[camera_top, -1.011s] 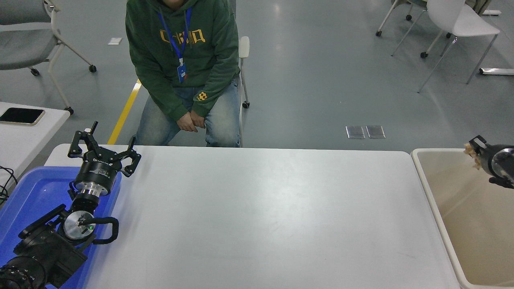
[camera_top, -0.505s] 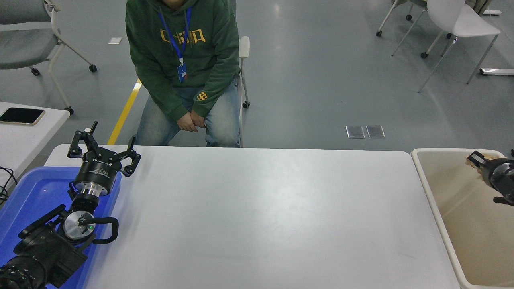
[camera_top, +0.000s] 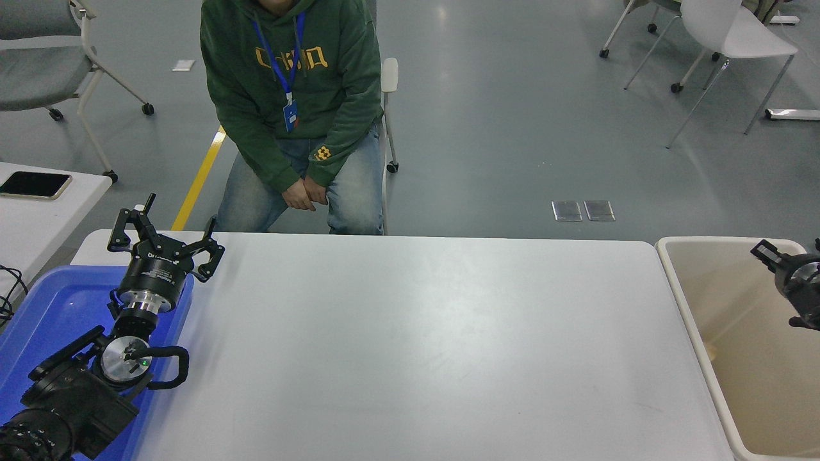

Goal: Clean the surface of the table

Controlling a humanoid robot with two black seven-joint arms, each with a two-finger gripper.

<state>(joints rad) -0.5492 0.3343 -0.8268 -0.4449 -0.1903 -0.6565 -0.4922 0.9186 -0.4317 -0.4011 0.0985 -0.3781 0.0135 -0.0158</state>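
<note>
Over the bin [camera_top: 685, 301], beside the table [camera_top: 410, 346], the right gripper [camera_top: 778, 259] is hovering; it has released its item. It should be withdrawing upward, avoiding the rim. The left gripper [camera_top: 163, 240] is resting spread at the table's far-left corner.

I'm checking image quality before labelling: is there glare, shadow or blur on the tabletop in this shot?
Head view: the table surface carries a soft pale sheen across its middle, no hard glare; the left gripper and its arm cast only faint shadow on the blue tray; focus is sharp throughout; the right gripper is cut by the frame edge.
</note>
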